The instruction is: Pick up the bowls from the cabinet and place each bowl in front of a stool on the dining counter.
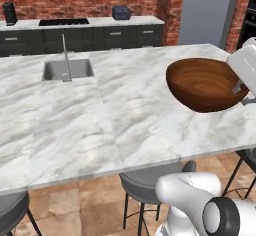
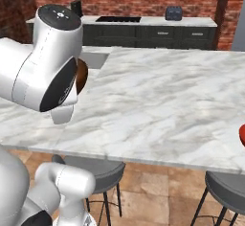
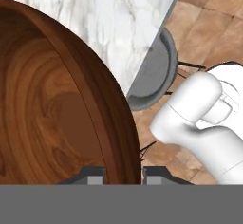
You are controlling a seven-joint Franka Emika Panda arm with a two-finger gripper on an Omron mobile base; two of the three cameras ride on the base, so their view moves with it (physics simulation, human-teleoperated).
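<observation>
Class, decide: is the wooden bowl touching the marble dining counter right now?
Apart. In the left base view the wooden bowl hangs tilted above the dining counter; the gripper clamps its rim.

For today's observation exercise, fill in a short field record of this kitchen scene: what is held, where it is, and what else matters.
held item: wooden bowl, gripped at its rim
gripper: shut on the bowl's wall, one fingertip inside, one outside
bowl position: in the air above the dining counter
other bowl: red bowl, at the counter's right edge
nearest stool: under the counter's near edge
</observation>
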